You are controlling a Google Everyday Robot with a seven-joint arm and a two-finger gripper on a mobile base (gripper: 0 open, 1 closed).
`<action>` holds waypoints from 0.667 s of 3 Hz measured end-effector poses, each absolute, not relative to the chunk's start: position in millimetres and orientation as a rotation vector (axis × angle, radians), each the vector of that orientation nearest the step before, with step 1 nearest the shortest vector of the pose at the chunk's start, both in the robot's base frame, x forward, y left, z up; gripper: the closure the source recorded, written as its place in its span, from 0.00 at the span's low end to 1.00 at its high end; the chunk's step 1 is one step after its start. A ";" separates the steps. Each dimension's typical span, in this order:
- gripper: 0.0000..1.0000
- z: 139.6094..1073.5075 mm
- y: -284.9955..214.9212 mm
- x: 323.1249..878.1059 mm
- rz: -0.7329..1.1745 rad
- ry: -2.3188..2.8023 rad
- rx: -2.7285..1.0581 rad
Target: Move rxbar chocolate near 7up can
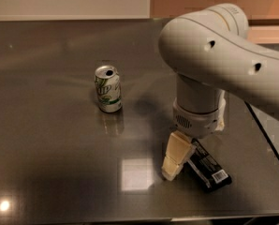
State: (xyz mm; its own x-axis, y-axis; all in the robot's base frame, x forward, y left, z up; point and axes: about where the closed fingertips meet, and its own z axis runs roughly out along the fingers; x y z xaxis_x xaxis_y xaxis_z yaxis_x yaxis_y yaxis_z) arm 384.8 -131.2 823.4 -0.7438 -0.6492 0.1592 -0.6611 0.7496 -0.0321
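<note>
The rxbar chocolate (pixel 210 168), a flat black wrapper with a white barcode patch at its near end, lies on the dark table (pixel 46 144) at the front right. My gripper (pixel 176 160) reaches down from the big white arm (pixel 209 64) and sits at the bar's left edge, touching or nearly touching the table. The bar's far end is hidden under the wrist. The 7up can (pixel 107 89), white and green with a silver top, stands upright well to the left and farther back from the bar.
The table's right edge (pixel 267 136) runs close to the bar, and the front edge (pixel 130 218) is just below it. The arm hides the table area behind the bar. Light reflections show on the tabletop (pixel 135 173).
</note>
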 end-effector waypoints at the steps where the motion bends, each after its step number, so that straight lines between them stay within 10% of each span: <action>1: 0.18 811.5 -134.4 385.0 0.142 -2.783 1.024; 2: 0.41 810.2 -137.1 387.0 0.126 -2.781 1.005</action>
State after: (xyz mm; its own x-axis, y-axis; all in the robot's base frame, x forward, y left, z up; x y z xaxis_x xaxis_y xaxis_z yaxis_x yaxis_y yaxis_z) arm 387.0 -137.1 810.2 -0.7548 -0.6253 0.1982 -0.6406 0.7676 -0.0182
